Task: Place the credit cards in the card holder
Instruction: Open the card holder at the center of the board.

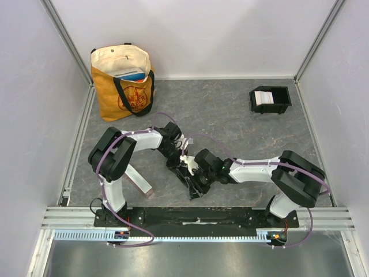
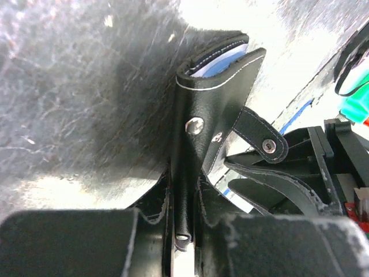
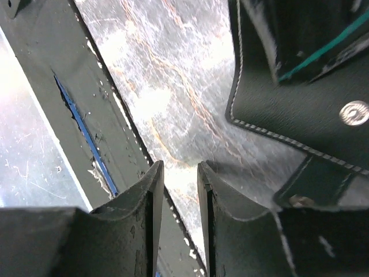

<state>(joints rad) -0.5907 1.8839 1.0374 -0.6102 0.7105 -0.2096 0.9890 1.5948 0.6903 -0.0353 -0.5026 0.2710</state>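
A small black tray stands at the far right of the table with a pale card (image 1: 263, 97) in its left compartment. At the middle front, both arms meet at the card holder, a black folding wallet (image 1: 191, 183). My left gripper (image 2: 183, 214) is shut on one leaf of the wallet (image 2: 214, 109) and holds it on edge. Blue and white card edges (image 2: 222, 59) peek from its far end. My right gripper (image 3: 179, 173) is open with only tabletop between its fingers. The wallet (image 3: 288, 98) lies just to its right, apart from the fingertips.
An orange tote bag (image 1: 123, 82) stands at the far left corner. A grey bar (image 1: 138, 179) lies next to the left arm's base. The black mounting rail (image 1: 196, 215) runs along the near edge, close under the right gripper. White walls enclose the table.
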